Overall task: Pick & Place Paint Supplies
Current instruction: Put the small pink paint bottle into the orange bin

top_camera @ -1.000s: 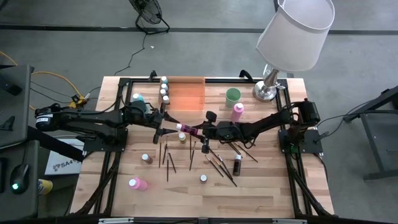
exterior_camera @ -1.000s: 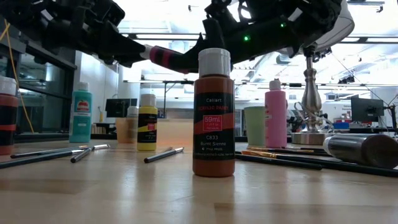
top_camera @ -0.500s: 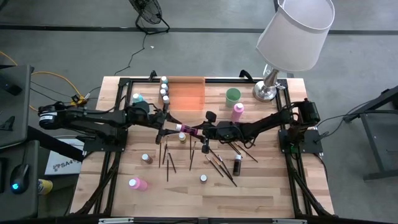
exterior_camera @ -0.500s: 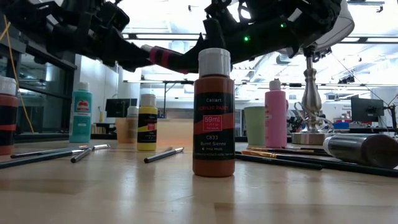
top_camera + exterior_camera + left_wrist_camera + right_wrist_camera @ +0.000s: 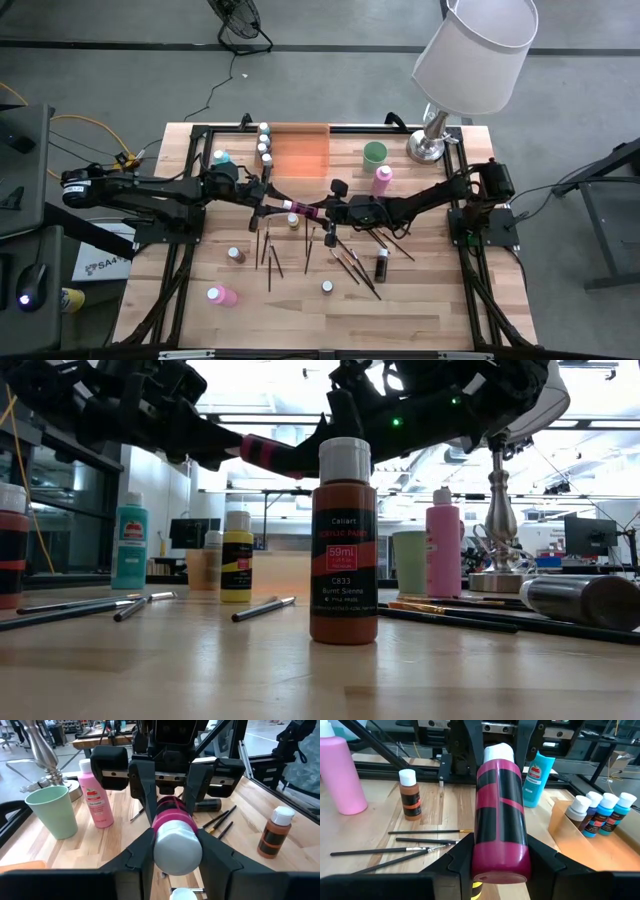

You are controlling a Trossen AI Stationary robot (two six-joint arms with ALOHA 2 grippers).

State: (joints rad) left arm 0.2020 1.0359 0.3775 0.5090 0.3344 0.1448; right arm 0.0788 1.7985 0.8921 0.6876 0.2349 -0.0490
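A magenta bottle with black label and white cap (image 5: 297,207) lies level in the air over the table's middle, between both grippers. My right gripper (image 5: 318,210) is shut on its bottom end, and my left gripper (image 5: 272,206) is closed over its cap end. Other bottles stand on the table: brown (image 5: 343,560), yellow (image 5: 293,221), pink (image 5: 382,178), teal (image 5: 221,159). Thin dark brushes (image 5: 270,255) lie flat below the grippers. Several small bottles (image 5: 264,140) stand at the orange tray's left edge. My left gripper (image 5: 177,857) has the white cap end (image 5: 177,851) between its two fingers, one against each side. It comes level from the table's left, along the bottle. My right gripper (image 5: 500,865) pinches the magenta body near its bottom end (image 5: 500,852), level from the table's right, along the bottle. The bottle is lifted clear and lies level.
The orange tray (image 5: 298,150) sits at the far edge, with the pale green cup (image 5: 374,153) and a lamp (image 5: 430,140) to its right. More brushes (image 5: 350,262) and a dark bottle lie toward the near side, where a pink bottle stands upright.
My left gripper has closed on the bottle's cap end. My right gripper and the bottle have kept still.
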